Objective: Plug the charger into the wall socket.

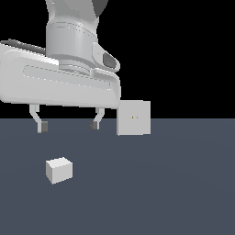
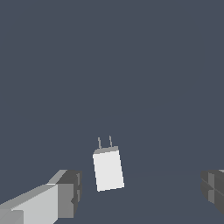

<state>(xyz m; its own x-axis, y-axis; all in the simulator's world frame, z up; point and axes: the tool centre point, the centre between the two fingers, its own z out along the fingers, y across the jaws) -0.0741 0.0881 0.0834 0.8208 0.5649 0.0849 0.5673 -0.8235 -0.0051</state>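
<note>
A Franka Panda gripper (image 1: 69, 125) hovers above the dark counter (image 1: 174, 193), its jaws spread wide and holding nothing. Below it lies the charger (image 1: 58, 170), a small white block resting free on the counter, well apart from the wall socket (image 1: 133, 118), which stands upright further back toward the exterior view's right. In the wrist view the charger (image 2: 108, 169) lies between the two fingertips (image 2: 70, 192), with two thin prongs at one end. It looks rigid, light and smooth-sided, so it could slip or twist under a loose pinch. The soundest hold appears to be across its two flat opposite sides at mid-body, leaving the slender prongs clear for insertion.
</note>
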